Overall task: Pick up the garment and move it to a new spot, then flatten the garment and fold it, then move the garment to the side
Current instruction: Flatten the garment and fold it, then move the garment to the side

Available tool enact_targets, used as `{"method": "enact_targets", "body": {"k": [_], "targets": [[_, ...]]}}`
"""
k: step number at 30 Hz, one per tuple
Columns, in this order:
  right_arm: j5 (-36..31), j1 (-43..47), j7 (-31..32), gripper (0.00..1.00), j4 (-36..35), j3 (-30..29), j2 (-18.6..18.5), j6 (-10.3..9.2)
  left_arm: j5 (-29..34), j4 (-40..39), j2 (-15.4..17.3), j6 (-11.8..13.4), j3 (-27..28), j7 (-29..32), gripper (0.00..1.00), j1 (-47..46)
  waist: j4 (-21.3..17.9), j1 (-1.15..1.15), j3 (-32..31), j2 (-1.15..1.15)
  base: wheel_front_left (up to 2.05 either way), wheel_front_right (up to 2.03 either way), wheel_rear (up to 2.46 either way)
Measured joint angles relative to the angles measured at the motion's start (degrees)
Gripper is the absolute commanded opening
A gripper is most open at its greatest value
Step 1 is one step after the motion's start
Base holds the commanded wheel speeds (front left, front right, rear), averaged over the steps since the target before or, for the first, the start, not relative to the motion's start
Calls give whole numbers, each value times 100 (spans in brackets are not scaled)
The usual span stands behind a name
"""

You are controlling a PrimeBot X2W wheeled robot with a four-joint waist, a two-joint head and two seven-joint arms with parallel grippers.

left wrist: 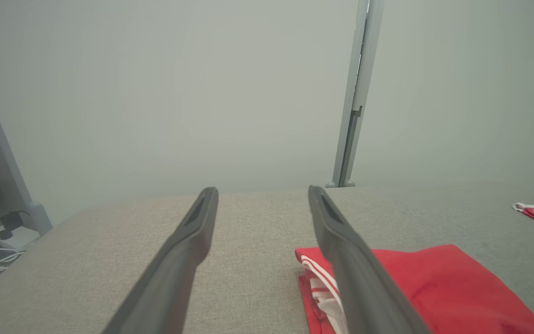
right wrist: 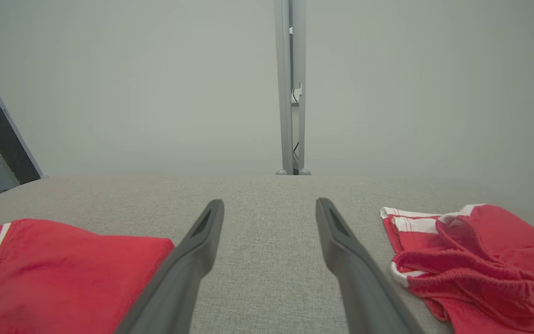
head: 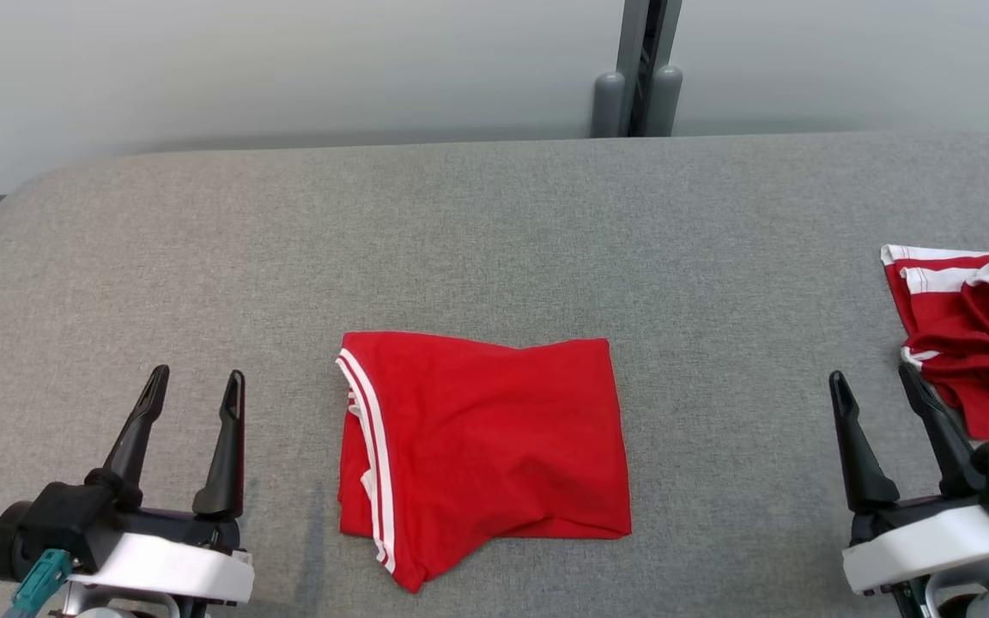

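A red garment with white stripes [head: 482, 446] lies folded into a rough rectangle at the middle front of the grey padded table [head: 494, 232]. It also appears in the left wrist view as the red garment [left wrist: 434, 287] and in the right wrist view as the same garment [right wrist: 54, 269]. My left gripper [head: 194, 386] rests open at the lower left, well left of the garment, holding nothing. My right gripper [head: 876, 382] stands open at the lower right, also empty. In their own views the left gripper [left wrist: 262, 195] and right gripper [right wrist: 269, 206] show spread fingers over bare cloth.
A second red garment with white trim [head: 975, 335] lies crumpled at the table's right edge, close to my right gripper; it shows too as the crumpled garment [right wrist: 471, 260]. A grey post [head: 636, 69] stands behind the table against a pale wall.
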Motion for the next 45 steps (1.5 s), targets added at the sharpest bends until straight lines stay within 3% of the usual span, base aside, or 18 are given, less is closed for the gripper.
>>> {"method": "enact_targets", "body": {"k": [16,22,27,42,43,44,45], "targets": [[-58,222,235,100,-252,-203,166,0,51,-203,59,43,-214,223,100,87,64,0,21,0,0,0,0],[-64,-77,352,100,-112,27,86,0,56,-254,45,67,-300,222,100,-2,246,0,134,0,0,0,0],[-16,-315,467,100,309,302,97,0,55,-264,14,68,-363,186,100,-75,462,0,239,0,0,0,0],[548,-1203,416,100,2513,1507,255,0,5,42,-172,41,-599,-20,100,-515,1224,0,655,0,0,0,0],[602,-1256,416,45,2575,1543,248,0,4,56,-183,40,-602,-34,100,-522,1258,0,666,0,0,0,0],[634,-1311,415,38,2647,1582,247,-1,4,75,-187,40,-603,-40,100,-532,1286,0,672,0,0,0,0],[670,-1355,416,0,2706,1617,243,-1,4,90,-188,33,-600,-55,100,-537,1305,0,673,0,0,0,0]]}}
